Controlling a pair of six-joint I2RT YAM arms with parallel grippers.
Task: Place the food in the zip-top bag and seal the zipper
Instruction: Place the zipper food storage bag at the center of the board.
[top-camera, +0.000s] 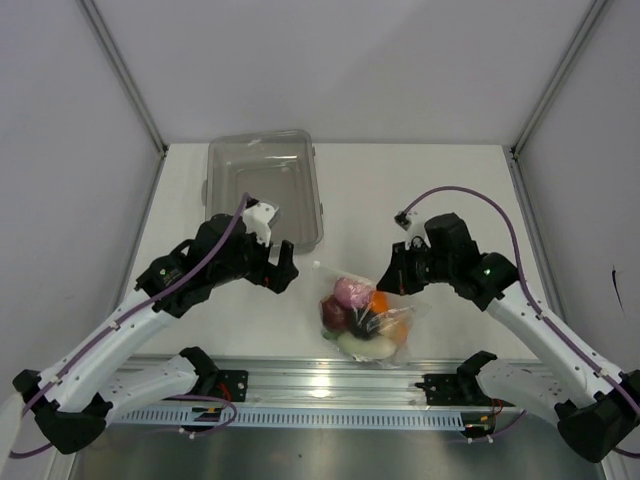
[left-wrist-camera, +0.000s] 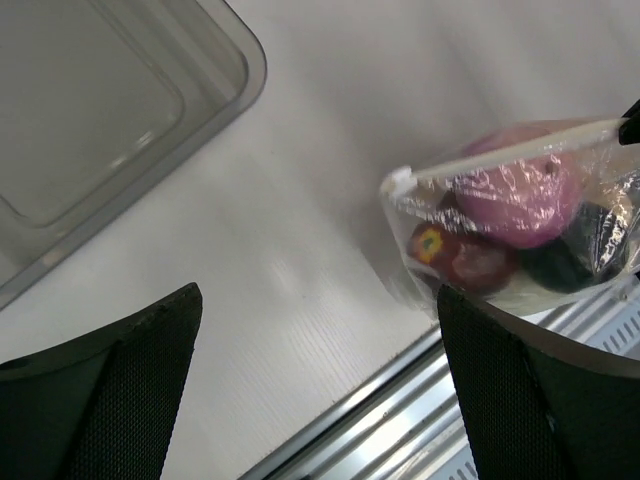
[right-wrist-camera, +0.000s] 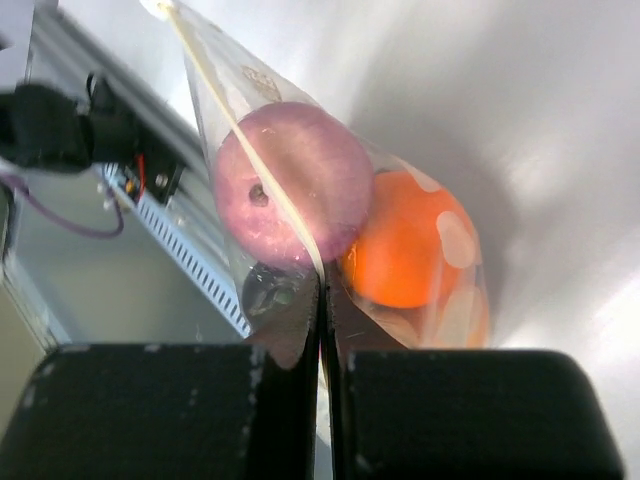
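Note:
The zip-top bag (top-camera: 368, 318) hangs from my right gripper near the table's front edge, filled with food: a pink bulb (top-camera: 348, 292), an orange (top-camera: 381, 300), a dark red piece (top-camera: 334, 314) and a white piece (top-camera: 366, 346). My right gripper (top-camera: 392, 281) is shut on the bag's zipper strip (right-wrist-camera: 262, 170) near its middle; the pink bulb (right-wrist-camera: 285, 195) and orange (right-wrist-camera: 408, 245) show just beyond its fingers. My left gripper (top-camera: 285, 268) is open and empty, left of the bag and apart from it. The bag (left-wrist-camera: 520, 215) shows at the right of the left wrist view.
The rigid clear plastic bin (top-camera: 264, 187) stands at the back left, just behind my left gripper, and shows in the left wrist view (left-wrist-camera: 110, 120). A metal rail (top-camera: 320, 385) runs along the table's front edge, right below the bag.

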